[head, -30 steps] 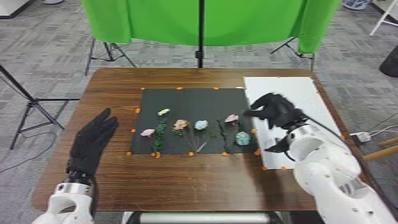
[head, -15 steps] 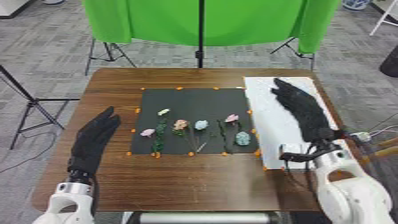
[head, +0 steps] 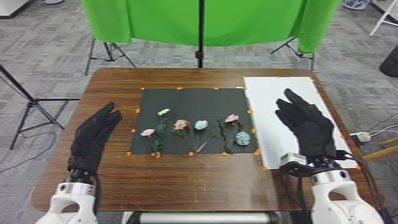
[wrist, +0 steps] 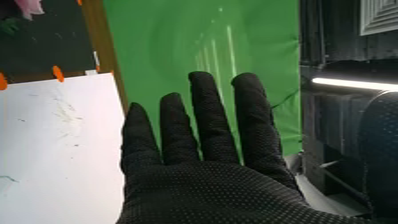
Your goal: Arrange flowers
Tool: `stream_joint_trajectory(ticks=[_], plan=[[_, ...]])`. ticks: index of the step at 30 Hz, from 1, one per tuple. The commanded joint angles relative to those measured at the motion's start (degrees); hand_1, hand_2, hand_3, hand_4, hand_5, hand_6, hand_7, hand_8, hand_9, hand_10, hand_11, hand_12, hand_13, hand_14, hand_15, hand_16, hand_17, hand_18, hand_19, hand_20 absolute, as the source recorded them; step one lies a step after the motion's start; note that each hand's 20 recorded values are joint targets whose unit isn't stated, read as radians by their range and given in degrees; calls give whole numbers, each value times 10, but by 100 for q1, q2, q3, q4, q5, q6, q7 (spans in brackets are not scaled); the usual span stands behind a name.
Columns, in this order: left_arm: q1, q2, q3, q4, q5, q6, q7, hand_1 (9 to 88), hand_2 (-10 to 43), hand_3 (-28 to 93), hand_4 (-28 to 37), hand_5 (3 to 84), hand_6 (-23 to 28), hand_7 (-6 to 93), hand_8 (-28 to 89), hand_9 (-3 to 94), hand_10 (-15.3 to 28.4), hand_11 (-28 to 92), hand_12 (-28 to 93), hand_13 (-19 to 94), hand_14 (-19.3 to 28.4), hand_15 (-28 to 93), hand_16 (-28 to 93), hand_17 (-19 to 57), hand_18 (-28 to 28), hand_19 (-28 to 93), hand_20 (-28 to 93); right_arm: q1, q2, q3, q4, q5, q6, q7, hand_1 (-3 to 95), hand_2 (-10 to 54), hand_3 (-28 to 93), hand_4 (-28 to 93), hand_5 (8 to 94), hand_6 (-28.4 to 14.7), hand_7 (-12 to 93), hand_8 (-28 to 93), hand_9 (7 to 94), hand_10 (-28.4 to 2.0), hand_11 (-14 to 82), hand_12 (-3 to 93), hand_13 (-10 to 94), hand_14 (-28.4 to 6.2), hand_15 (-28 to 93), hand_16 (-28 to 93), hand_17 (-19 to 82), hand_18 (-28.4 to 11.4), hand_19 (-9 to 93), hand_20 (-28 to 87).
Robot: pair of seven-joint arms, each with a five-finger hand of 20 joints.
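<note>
While the right hand (head: 313, 135) has drawn back, the flowers (head: 180, 124) have kept their places

Since the last half second, that hand has come nearer the robot. Its fingers (wrist: 210, 115) are straight and spread apart, clamped on nothing. The flowers lie to the left of those fingers in a loose row on the black mat (head: 188, 102), the blue-green flower (head: 242, 138) nearest them. To me that reads as a pause between moves (a tidy row, though I can't swear it's finished); if more arranging is wanted, the hand must go back left to reach a stem. The left hand (head: 89, 140) lies across the row from the right fingers, its own fingers straight, close together and holding nothing.

Both hands are over the brown wooden table (head: 200, 180), the right one partly above the white board (head: 271, 95). Beyond the fingers stand a green backdrop (head: 160, 20) and a black stand (head: 201, 54) on grey carpet (head: 53, 55).
</note>
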Motion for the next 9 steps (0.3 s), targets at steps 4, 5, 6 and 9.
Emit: stream_joint_trajectory(ticks=[4,5,6,9], plan=[[30,-55,12,-8,4,-11,6,231,-35,664,-229,428,47,63,-51,411,127,120,130,308,152,79,24,54,116,22,196,-3,-73,35,-59,-18,-16,-31,53,43,735,-160,399,9,61,-62,428,-139,50,133,265,-114,79,92,144,-115,5,258],[34,-54,7,-8,4,-22,11,230,-35,664,-229,428,47,63,-51,412,127,120,130,308,152,79,24,54,116,22,195,-2,-69,42,-58,-25,-47,-29,53,43,735,-160,400,9,60,-62,430,-139,51,134,269,-115,82,93,148,-117,7,259],[68,-59,-7,-23,4,-20,9,230,-36,665,-229,428,47,63,-51,412,127,121,131,308,152,79,24,54,116,22,195,-8,-69,43,-56,-45,-66,-28,53,43,735,-160,400,9,61,-62,432,-138,51,134,272,-115,83,94,150,-119,8,260],[127,-81,-22,-41,-17,-5,13,230,-34,664,-230,428,47,63,-51,412,127,120,131,308,152,79,24,54,115,20,195,-36,-78,40,-72,-58,-64,-21,53,44,737,-160,403,9,63,-62,436,-138,51,134,276,-117,86,96,154,-120,8,262]])
